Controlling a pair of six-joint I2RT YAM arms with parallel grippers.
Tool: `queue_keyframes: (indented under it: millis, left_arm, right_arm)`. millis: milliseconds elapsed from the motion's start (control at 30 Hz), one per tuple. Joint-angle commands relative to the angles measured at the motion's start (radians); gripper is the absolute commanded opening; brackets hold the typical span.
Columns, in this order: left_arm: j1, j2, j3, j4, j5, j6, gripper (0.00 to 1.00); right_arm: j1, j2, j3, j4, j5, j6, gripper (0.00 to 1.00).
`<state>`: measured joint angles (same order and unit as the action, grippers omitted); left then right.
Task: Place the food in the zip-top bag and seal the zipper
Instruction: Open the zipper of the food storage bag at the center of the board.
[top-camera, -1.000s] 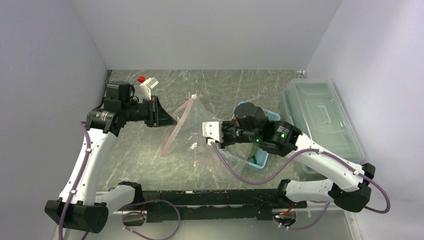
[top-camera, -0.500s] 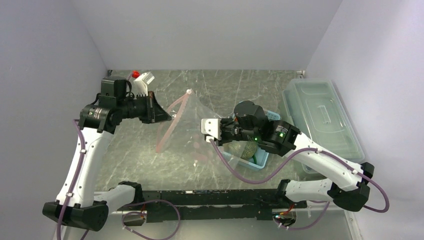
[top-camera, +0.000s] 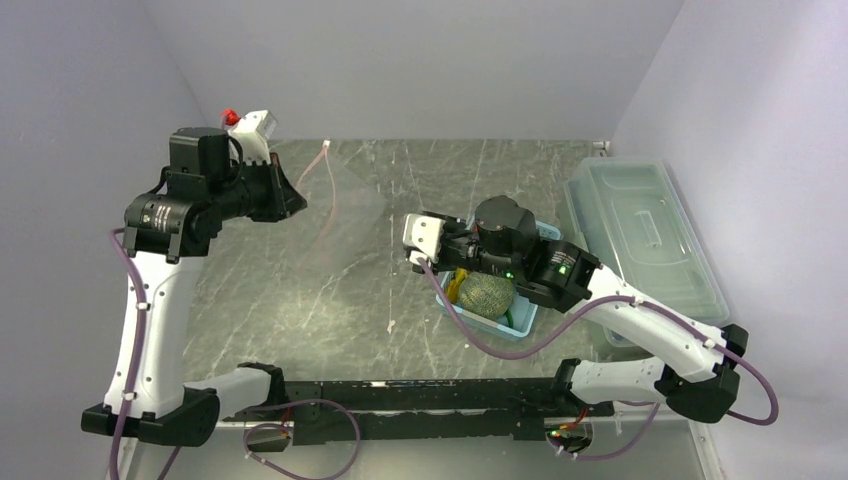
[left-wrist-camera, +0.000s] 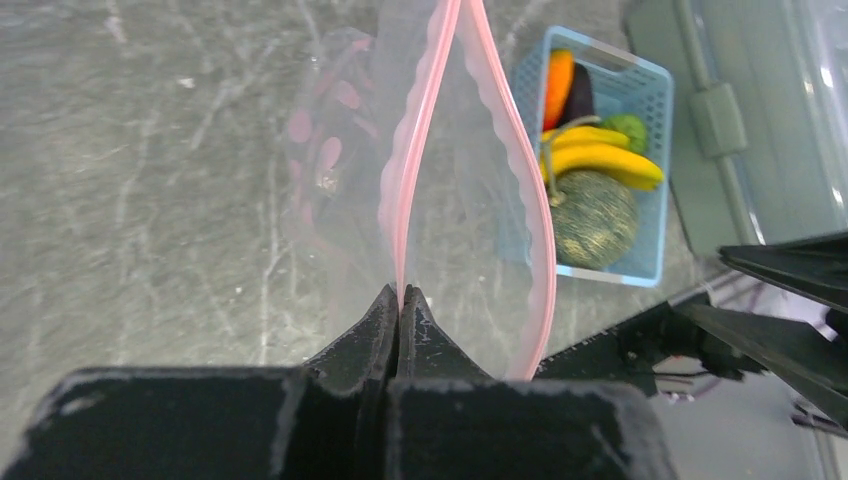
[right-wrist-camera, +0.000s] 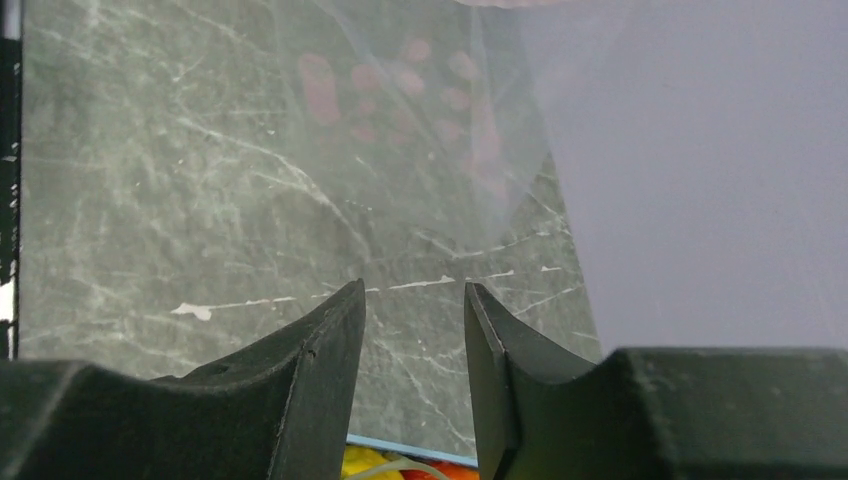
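Note:
The clear zip-top bag (top-camera: 345, 205) hangs in the air from my left gripper (top-camera: 292, 205). That gripper (left-wrist-camera: 400, 295) is shut on one side of the pink zipper (left-wrist-camera: 415, 150), and the bag's mouth (left-wrist-camera: 470, 200) gapes open. The food lies in the light-blue basket (left-wrist-camera: 655, 90): carrot (left-wrist-camera: 558, 85), eggplant (left-wrist-camera: 580, 95), banana bunch (left-wrist-camera: 605, 160), melon (left-wrist-camera: 595, 215) and a green vegetable (left-wrist-camera: 630, 128). My right gripper (right-wrist-camera: 414, 300) is open and holds nothing. It hovers at the basket's left edge (top-camera: 415, 255), apart from the bag (right-wrist-camera: 420, 120).
A large clear lidded box (top-camera: 640, 230) stands along the right wall, just right of the basket (top-camera: 520, 328). Grey walls close in the left, back and right sides. Both arm bases sit at the near edge.
My left arm has lifted the bag up and toward the back left. My right gripper has opened and let go of the bag, which swung away from it.

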<state>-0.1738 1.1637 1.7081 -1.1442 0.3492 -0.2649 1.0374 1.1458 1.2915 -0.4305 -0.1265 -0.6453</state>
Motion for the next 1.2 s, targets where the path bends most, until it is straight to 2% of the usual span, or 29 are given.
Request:
queue_keyframes:
  millis: [0,167,300,467,633,800,1167]
  left_arm:
    - [-0.003,0.034,0.059,-0.049,-0.167,0.028,0.0]
    - [-0.016,0.048,0.049,-0.052,-0.265,0.035,0.0]
    - [-0.043,0.051,0.013,-0.048,-0.346,0.039,0.0]
    - [-0.101,0.07,0.001,-0.05,-0.471,0.033,0.0]
    - [-0.217,0.112,0.016,-0.071,-0.635,0.005,0.0]
    - [-0.312,0.147,0.04,-0.1,-0.777,-0.034,0.0]
    - [-0.46,0.196,0.088,-0.146,-0.905,-0.13,0.0]
  right_arm:
    - [0.001,0.016,0.036,0.1,0.093,0.093,0.46]
    - [0.001,0.052,0.05,0.15,0.217,0.213,0.49]
    - [0.001,0.079,0.078,0.167,0.32,0.37,0.58]
    - [0.0,0.137,0.155,0.101,0.321,0.512,0.63]
    - [0.0,0.192,0.236,0.061,0.343,0.703,0.63]
    - [0.0,0.209,0.244,0.089,0.35,0.858,0.65]
    - [0.0,0.307,0.251,0.166,0.384,1.102,0.69]
